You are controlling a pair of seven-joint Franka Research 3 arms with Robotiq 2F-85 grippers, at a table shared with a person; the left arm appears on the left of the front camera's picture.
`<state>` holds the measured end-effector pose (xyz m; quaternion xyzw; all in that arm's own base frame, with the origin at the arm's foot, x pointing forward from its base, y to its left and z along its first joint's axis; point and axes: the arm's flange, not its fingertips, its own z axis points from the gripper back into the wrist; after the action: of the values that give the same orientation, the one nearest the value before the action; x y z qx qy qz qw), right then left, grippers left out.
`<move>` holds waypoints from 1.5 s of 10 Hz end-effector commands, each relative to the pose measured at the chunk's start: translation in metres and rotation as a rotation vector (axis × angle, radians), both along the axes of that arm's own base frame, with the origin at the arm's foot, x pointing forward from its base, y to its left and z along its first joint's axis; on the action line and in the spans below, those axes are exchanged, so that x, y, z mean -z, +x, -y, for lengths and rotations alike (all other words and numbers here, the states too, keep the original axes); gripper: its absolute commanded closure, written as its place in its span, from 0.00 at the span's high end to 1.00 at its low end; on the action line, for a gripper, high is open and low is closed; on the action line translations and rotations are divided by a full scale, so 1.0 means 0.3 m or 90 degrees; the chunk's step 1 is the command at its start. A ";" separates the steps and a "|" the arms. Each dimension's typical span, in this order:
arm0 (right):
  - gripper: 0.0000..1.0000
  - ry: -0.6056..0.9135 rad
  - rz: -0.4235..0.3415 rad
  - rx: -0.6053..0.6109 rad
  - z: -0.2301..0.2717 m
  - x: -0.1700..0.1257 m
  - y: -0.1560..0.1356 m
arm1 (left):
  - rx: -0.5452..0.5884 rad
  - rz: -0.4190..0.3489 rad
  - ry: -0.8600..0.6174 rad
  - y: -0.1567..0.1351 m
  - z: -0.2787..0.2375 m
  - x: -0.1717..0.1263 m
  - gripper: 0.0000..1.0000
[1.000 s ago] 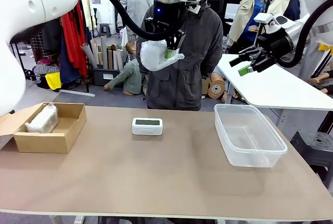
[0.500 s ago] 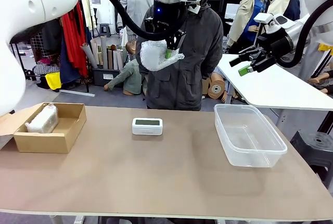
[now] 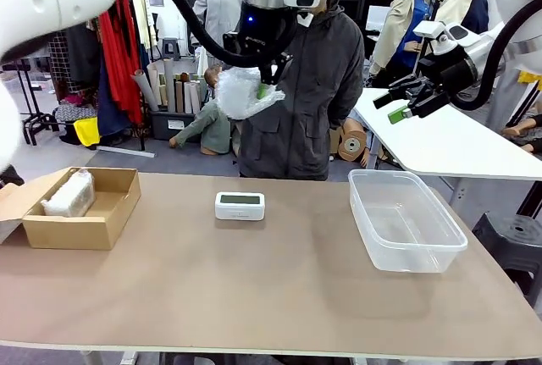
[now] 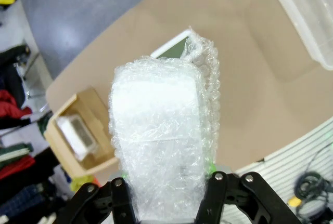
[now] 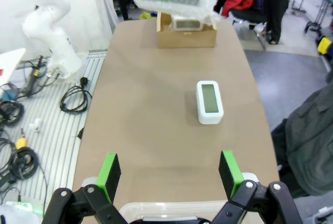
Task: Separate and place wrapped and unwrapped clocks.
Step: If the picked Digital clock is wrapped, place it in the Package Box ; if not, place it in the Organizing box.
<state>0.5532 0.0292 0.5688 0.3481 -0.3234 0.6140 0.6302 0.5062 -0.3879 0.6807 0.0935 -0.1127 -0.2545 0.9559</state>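
Pinching a bubble-wrapped clock [image 3: 240, 94] between its green-padded fingers, the left hand [image 3: 262, 87] hangs in the upper middle of the front frame, well above the desk [image 3: 254, 293] and in front of the dark jacket of a person [image 3: 318, 85] standing at the far edge. In the left wrist view the bundle rises lengthwise from between the two black fingers and covers the middle of the frame, with a loose flap of wrap at its upper right and slivers of green pad showing at both of its sides near the bottom. A second bubble-wrapped clock [image 3: 69, 195] lies inside an open cardboard box [image 3: 80, 231] at the left end of the desk, against the box's left wall. The bare digital clock [image 3: 240, 205] lies on the desk surface in the middle of the front frame, towards the far edge, screen upward, well apart from the box and from a clear plastic tub [image 3: 419, 261] that sits at the right end with nothing in it. The right hand [image 3: 394, 104] is raised in the upper right of the front frame, above and beyond the tub, its fingers spread wide and gripping nothing. In the right wrist view its two green pads stand far apart at the bottom, the tub's rim lies between them at the bottom edge, the bare clock sits right of centre, and the box is at the top.
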 end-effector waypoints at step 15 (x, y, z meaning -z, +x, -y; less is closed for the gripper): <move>1.00 -0.002 0.003 -0.001 -0.001 -0.006 -0.001 | -0.177 0.013 -0.091 -0.066 -0.779 0.294 0.00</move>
<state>0.5531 0.0293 0.5687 0.3481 -0.3233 0.6141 0.6302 0.4862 -0.1535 0.5851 0.0372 -0.1248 -0.1073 0.9857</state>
